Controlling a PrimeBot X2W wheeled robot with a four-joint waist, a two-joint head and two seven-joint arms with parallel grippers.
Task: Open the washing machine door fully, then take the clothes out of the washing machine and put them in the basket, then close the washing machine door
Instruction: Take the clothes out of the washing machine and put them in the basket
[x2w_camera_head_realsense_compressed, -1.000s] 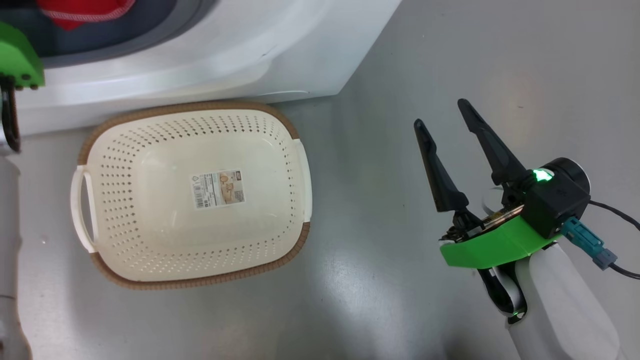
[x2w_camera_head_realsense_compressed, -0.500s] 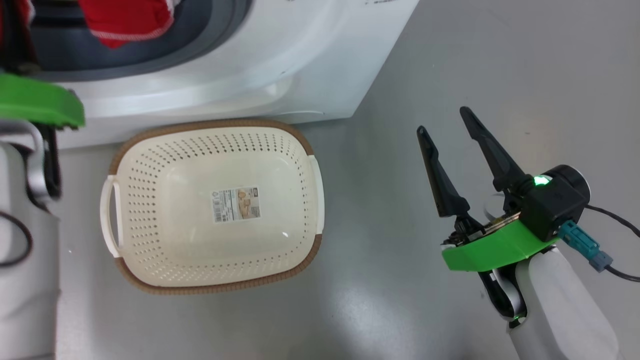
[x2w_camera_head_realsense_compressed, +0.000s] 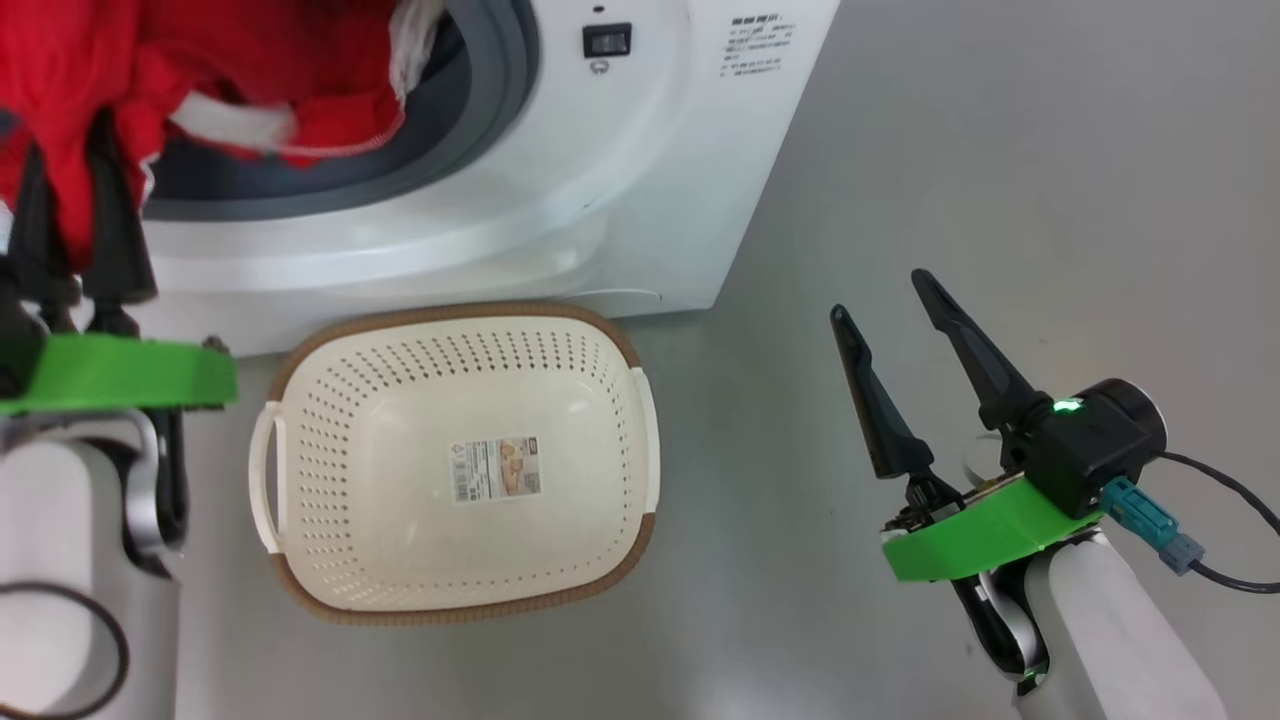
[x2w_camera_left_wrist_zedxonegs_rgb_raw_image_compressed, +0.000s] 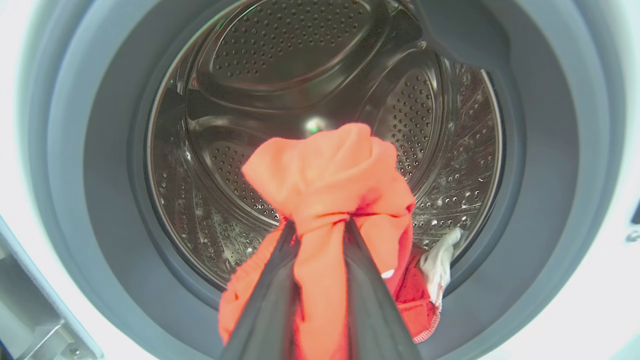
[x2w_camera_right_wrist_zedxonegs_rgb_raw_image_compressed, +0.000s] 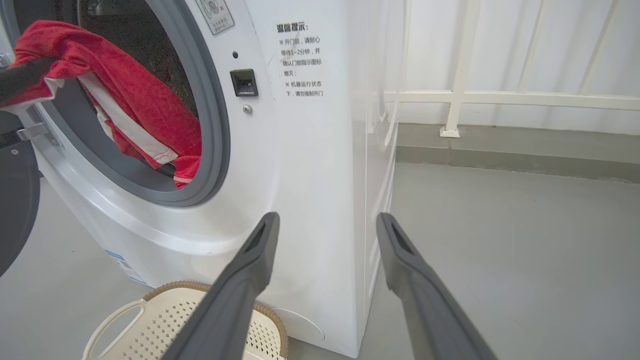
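Left claw (x2w_camera_left_wrist_zedxonegs_rgb_raw_image_compressed: 320, 225) clamps the clothes (x2w_camera_left_wrist_zedxonegs_rgb_raw_image_compressed: 325, 165), its tips buried in fabric; right claw (x2w_camera_head_realsense_compressed: 879, 294) spread.

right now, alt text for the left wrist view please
The left gripper has its two dark fingers shut on the red clothes, bunched at the mouth of the washing machine. Behind them is the perforated steel drum inside a grey rubber ring.

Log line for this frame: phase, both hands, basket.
phase: unloading | left hand: shut on clothes at washing machine mouth | right hand: open, idle | basket: empty, on floor
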